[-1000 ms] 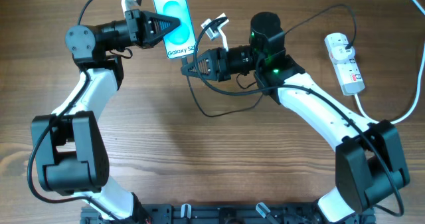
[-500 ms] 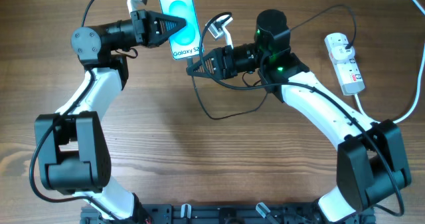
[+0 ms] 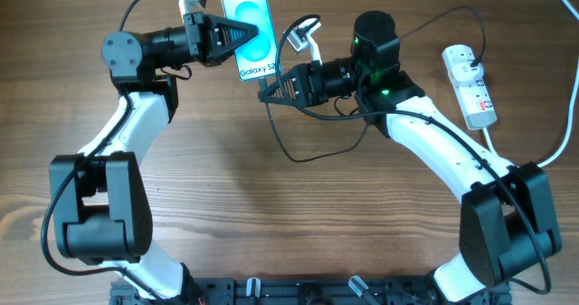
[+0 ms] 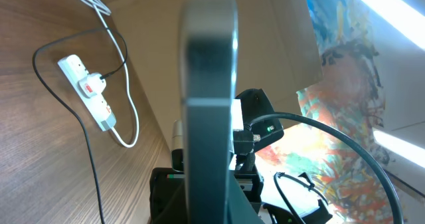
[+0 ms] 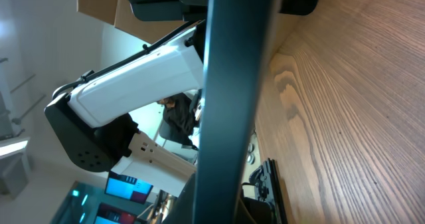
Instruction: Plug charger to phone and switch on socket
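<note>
My left gripper (image 3: 226,35) is shut on the phone (image 3: 246,24), held off the table with its teal screen up and its "Galaxy" end toward my right gripper (image 3: 267,90). The right gripper is shut on the plug end of the charger's black cable (image 3: 298,157), right at the phone's lower end; the plug tip is hidden. The cable loops back to the white adapter (image 3: 470,67), plugged into the socket strip (image 3: 479,106). The left wrist view shows the phone edge-on (image 4: 209,84), with the strip (image 4: 72,68) beyond. The right wrist view shows a dark edge-on bar (image 5: 232,84) filling its middle.
The strip's thick white cord (image 3: 543,165) runs to a coil on the table. Bare wooden table (image 3: 271,223) lies under both arms. The cable's loop hangs between the arms.
Both arms have shifted right. The phone has moved with the left gripper, and the right gripper has stayed close to its lower end.
</note>
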